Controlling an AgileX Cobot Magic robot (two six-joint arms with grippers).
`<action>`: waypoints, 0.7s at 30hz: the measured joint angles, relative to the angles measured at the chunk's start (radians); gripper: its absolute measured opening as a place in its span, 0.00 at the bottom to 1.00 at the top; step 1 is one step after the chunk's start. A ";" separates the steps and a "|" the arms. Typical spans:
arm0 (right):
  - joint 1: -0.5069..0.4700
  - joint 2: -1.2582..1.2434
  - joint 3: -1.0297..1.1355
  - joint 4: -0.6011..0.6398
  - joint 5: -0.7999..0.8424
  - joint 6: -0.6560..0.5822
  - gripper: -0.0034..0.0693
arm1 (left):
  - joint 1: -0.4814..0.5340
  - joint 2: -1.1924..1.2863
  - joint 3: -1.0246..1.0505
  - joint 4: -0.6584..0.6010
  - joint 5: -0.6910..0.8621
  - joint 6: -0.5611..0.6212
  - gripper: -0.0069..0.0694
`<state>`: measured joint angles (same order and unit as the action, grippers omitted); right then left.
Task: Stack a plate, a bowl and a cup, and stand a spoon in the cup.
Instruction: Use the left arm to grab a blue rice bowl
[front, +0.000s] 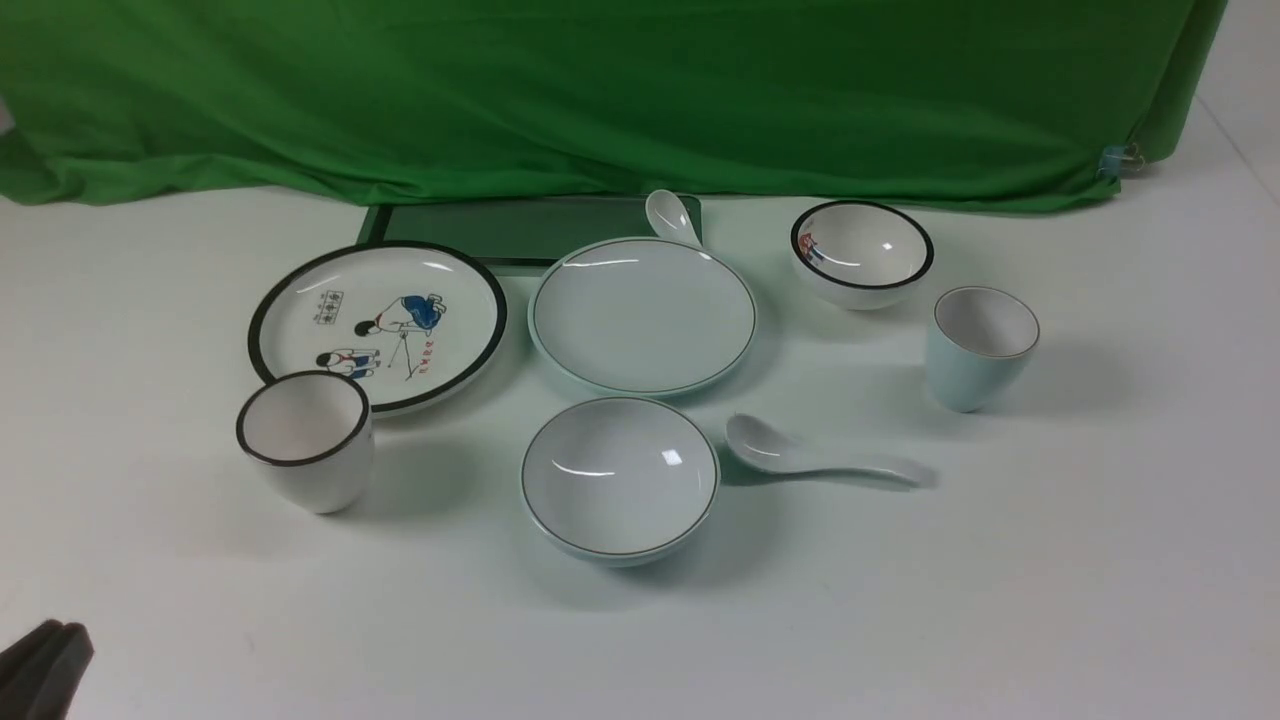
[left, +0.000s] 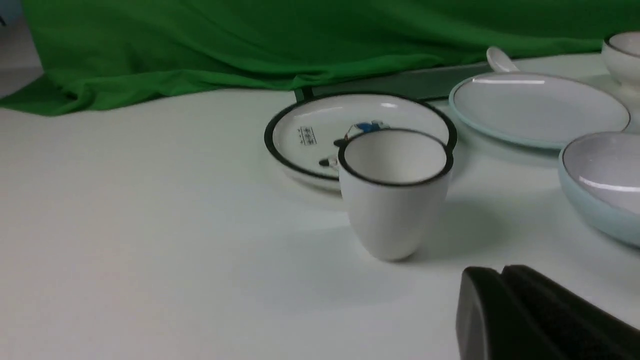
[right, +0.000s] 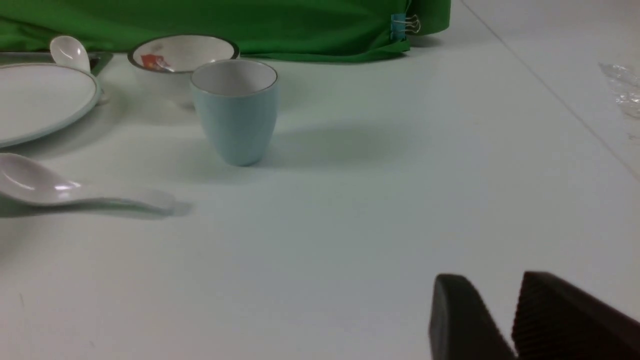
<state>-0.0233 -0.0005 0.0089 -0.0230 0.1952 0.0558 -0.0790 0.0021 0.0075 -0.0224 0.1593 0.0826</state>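
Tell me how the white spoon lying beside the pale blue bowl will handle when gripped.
The spoon looks glazed and glossy, so probably slippery between pads. Rigid ceramic by its look, likely to chip if dropped. Its rounded scoop may let it rock or pivot when pushed.

Glossy ceramic plate (front: 643, 316), matt green cloth (front: 600, 90)

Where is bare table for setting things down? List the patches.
Free: the wide strip nearer than the pale blue-grey glossy bowl; the stretch right of the pale blue tapered cup; the area left of the white black-rimmed cup. Crowded: between the pale blue-green plate, bowl and white ceramic spoon.
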 joint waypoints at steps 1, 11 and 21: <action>0.000 0.000 0.000 0.000 -0.023 -0.001 0.35 | 0.000 0.000 0.000 0.002 -0.036 0.000 0.05; 0.000 0.000 0.000 -0.005 -0.738 0.178 0.37 | 0.000 0.000 0.000 0.055 -0.780 0.048 0.05; 0.000 0.114 -0.149 -0.009 -0.682 0.195 0.13 | 0.000 0.124 -0.332 0.103 -0.502 -0.200 0.05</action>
<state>-0.0233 0.1136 -0.1400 -0.0316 -0.4869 0.2507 -0.0790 0.1257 -0.3249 0.0802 -0.3431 -0.1172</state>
